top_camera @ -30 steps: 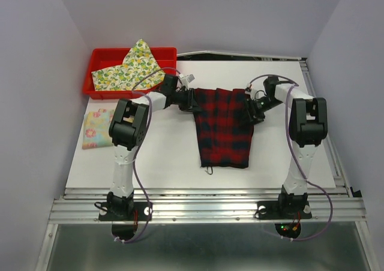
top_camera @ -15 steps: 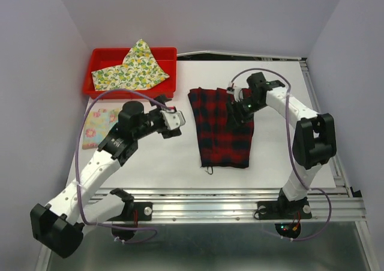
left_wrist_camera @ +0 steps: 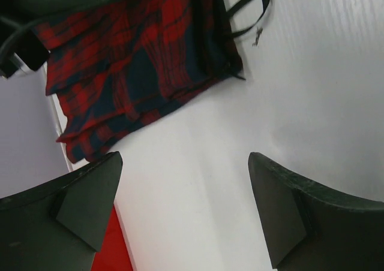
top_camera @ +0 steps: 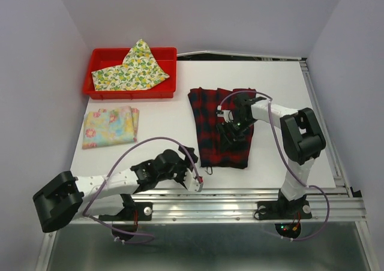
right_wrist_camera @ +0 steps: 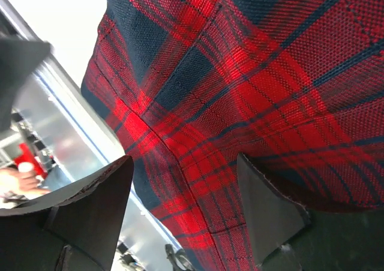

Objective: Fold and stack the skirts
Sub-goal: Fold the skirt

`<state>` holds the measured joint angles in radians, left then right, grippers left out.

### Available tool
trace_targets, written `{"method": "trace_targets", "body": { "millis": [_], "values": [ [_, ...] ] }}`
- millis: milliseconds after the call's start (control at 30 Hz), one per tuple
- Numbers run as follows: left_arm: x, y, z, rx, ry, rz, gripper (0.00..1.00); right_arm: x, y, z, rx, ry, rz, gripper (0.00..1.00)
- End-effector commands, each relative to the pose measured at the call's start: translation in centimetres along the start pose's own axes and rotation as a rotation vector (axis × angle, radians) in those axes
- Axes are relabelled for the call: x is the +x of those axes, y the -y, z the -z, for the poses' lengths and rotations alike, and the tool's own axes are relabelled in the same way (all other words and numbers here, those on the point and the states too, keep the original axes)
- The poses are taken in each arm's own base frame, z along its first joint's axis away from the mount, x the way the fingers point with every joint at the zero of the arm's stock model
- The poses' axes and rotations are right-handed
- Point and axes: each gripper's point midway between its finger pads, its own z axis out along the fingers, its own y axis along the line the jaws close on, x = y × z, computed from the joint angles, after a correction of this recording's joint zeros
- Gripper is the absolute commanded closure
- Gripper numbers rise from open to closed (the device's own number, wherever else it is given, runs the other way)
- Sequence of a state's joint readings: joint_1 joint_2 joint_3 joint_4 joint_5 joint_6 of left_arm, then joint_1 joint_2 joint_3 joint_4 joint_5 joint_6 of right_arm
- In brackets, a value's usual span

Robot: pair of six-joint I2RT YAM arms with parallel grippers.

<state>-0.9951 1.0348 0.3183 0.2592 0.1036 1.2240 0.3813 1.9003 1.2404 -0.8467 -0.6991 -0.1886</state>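
The red-and-black plaid skirt lies flat mid-table, its hanging loop at the near hem. My right gripper hovers open just over the skirt's right half, cloth showing through the gap, nothing pinched. My left gripper is low by the table's front edge, just near-left of the hem, open over bare white table. The pastel floral skirt lies folded at the left. The lemon-print skirt sits in the red tray.
The tray stands at the back left corner. Grey walls close in both sides and the back. A metal rail runs along the front edge, close under the left arm. The table's right edge is beside the right arm.
Both grippers let go of the plaid skirt's top corners. The left arm swung back to the front edge and opened wide. The right gripper moved in over the skirt's middle.
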Motion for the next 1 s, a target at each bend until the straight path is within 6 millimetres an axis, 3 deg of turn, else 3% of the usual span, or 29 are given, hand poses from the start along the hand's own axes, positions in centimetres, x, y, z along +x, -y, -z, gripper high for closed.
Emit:
{"method": "trace_targets", "body": {
  "millis": [0,233,367,567,733,900,967],
  "values": [
    [-2.7,-2.0,-1.2,-0.105,0.063,-0.052,0.02,0.3,2.3,-2.2,0.047,-0.012,-0.025,0.26],
    [-3.9,1.0,-3.9,-0.029,0.093,-0.085,0.02,1.2,4.2,-4.0,0.072,-0.064,-0.077,0.31],
    [-4.3,1.0,-5.3,-0.030,0.096,-0.072,0.02,1.2,4.6,-4.3,0.078,-0.072,-0.082,0.32],
    [-4.1,-0.2,-7.6,-0.072,0.045,-0.019,0.02,1.9,5.0,-4.8,0.079,-0.095,-0.088,0.34],
    [-4.7,-2.6,-8.2,-0.159,0.044,0.006,0.02,2.7,5.3,-5.1,0.080,-0.117,-0.091,0.34],
    [-5.1,-3.2,-7.7,-0.175,0.061,-0.014,0.20,2.7,5.3,-5.3,0.070,-0.119,-0.093,0.34],
    [-5.3,-3.3,-7.6,-0.171,0.068,-0.017,0.34,2.7,5.3,-5.4,0.070,-0.121,-0.097,0.34]
  ]
}}
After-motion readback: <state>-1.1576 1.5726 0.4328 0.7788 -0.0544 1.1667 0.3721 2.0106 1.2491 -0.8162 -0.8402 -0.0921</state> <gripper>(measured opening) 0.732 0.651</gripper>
